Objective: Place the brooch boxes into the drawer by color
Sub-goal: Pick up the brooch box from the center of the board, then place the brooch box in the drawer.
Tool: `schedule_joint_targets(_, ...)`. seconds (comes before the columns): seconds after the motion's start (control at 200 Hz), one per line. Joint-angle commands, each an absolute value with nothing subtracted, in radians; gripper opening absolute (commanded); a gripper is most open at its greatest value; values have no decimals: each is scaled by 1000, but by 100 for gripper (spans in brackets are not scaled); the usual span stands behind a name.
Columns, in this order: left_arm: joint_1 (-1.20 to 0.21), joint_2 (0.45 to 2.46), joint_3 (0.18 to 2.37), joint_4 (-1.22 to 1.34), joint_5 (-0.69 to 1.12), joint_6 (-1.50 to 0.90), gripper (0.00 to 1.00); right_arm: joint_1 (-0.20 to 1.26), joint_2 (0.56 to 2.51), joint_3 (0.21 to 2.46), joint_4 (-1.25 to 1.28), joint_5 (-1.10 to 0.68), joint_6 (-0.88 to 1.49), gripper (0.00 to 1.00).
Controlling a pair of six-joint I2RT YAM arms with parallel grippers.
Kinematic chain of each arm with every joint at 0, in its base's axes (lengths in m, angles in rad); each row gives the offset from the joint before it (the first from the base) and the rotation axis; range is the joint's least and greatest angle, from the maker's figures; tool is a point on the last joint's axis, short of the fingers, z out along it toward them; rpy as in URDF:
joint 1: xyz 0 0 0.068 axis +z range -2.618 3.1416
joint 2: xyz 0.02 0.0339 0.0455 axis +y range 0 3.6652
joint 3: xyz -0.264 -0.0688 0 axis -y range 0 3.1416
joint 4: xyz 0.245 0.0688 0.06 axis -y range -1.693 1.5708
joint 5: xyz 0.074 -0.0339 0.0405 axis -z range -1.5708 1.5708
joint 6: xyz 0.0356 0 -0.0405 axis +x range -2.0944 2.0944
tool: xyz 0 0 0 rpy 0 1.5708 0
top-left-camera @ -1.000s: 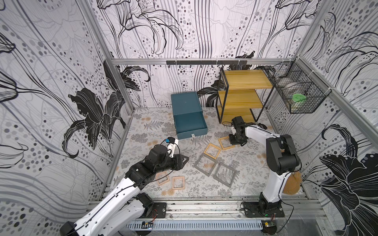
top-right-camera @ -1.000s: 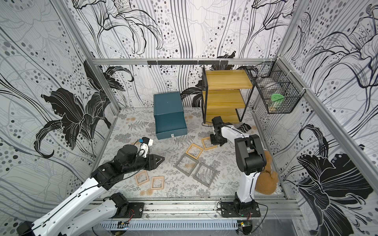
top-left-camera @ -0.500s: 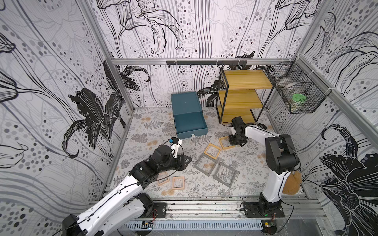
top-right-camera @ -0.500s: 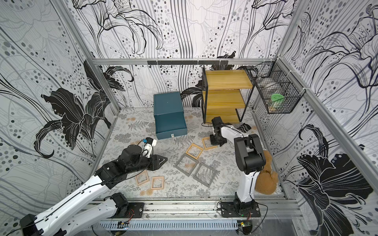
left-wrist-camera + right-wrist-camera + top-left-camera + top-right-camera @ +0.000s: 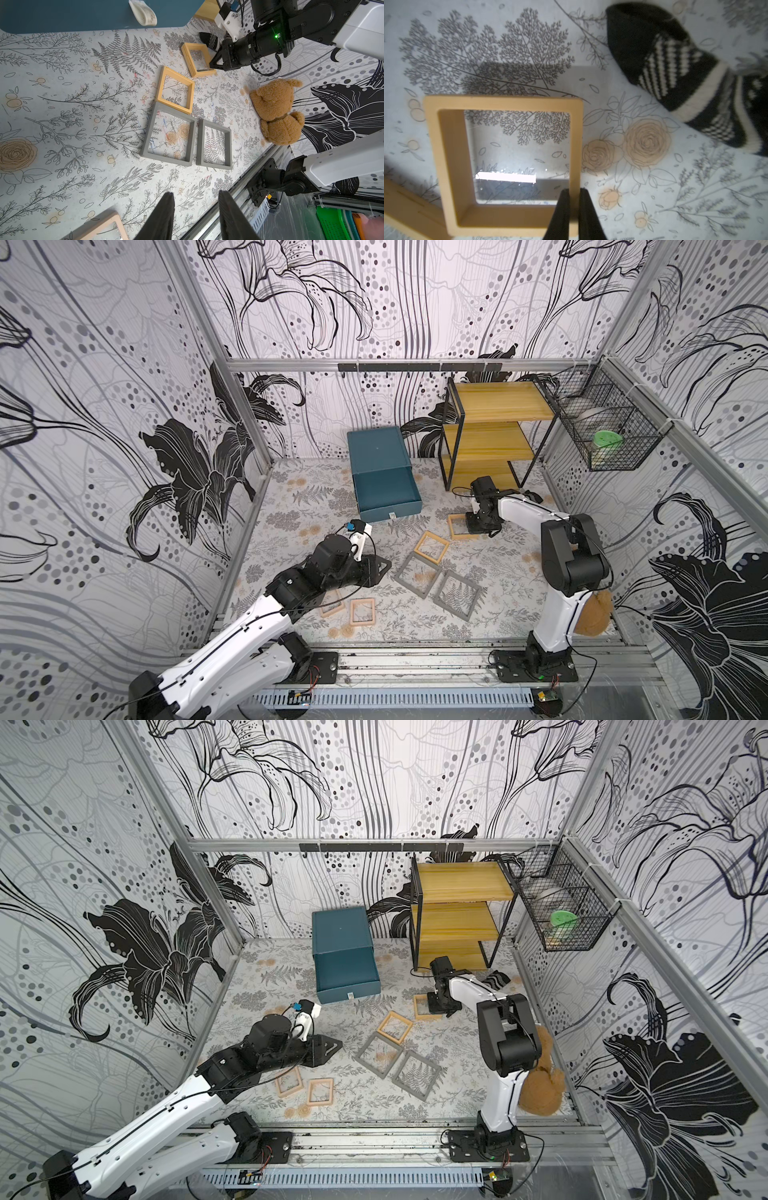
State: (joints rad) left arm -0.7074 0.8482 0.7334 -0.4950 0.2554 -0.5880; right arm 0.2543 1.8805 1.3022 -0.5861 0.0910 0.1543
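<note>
Rim of the flat square yellow clear-centred brooch box, on the table right of the dark teal chest's pulled-out drawer, sits pinched in the right jaws for lifting; left jaws gape empty.

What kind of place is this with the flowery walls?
Probably a robot practice booth: two white-and-black robot arms bolted to a silver metal rail, closed in by flower-printed wall panels.
</note>
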Motion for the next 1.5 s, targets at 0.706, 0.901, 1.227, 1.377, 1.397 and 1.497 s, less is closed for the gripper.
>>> schedule_joint_targets(0.706,-713,946,991,-541,-50,-624,41,543,1712,1825,-1030,197,434,0)
schedule_joint_targets(0.901,-705,971,1035,-567,-100,-638,41,604,1798,2057,-1106,193,457,0)
schedule_joint_targets(1.227,-586,966,1041,-562,-97,-703,43,705,1978,2309,-1084,148,457,0)
schedule_joint_targets(1.377,-509,977,1051,-586,-83,-724,43,717,2065,2396,-1101,135,463,0)
schedule_joint_targets(1.397,-497,978,1050,-590,-81,-728,43,718,2074,2398,-1101,135,463,0)
schedule_joint_targets(1.497,-451,983,1045,-601,-75,-758,45,718,2105,2396,-1090,144,466,0)
